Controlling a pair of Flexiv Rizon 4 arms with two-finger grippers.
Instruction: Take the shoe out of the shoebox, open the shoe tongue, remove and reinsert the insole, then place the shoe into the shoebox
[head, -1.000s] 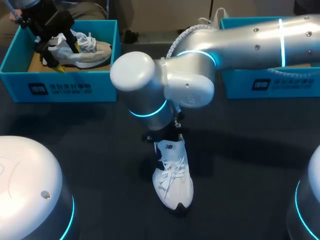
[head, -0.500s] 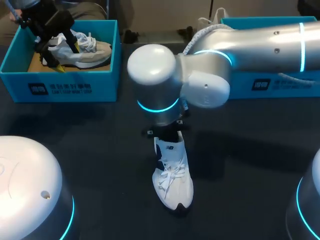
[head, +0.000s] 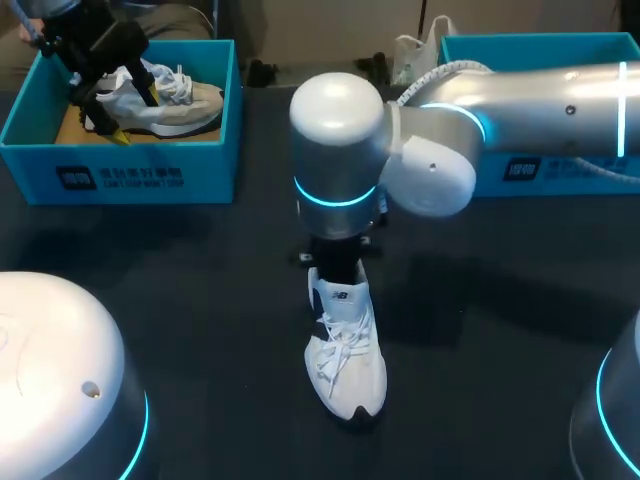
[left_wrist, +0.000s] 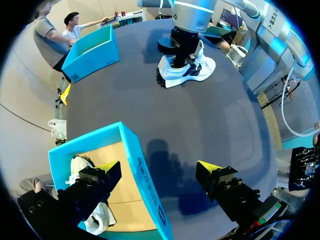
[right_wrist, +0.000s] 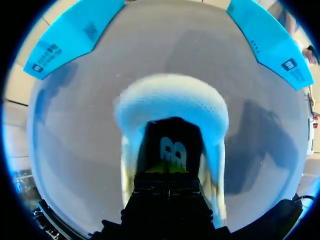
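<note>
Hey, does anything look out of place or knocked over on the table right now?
Nothing stands out. The white shoe stands upright on the table with the right end effector at its tongue; another shoe sits inside the left shoebox.

**Shoe**: white laced trainer with dark trim, standing on its sole on the worktop. Its heel is directly beneath the right end effector and its toe points away from it. The white tongue, marked with a dark logo, rises just ahead of that end effector; whether it is gripped cannot be resolved.

**Shoebox**: open, turquoise, with a cardboard floor. One wall passes between the parted fingers of the left end effector. A second white shoe lies inside.

**Second shoebox**: alike, well apart from both end effectors.
</note>
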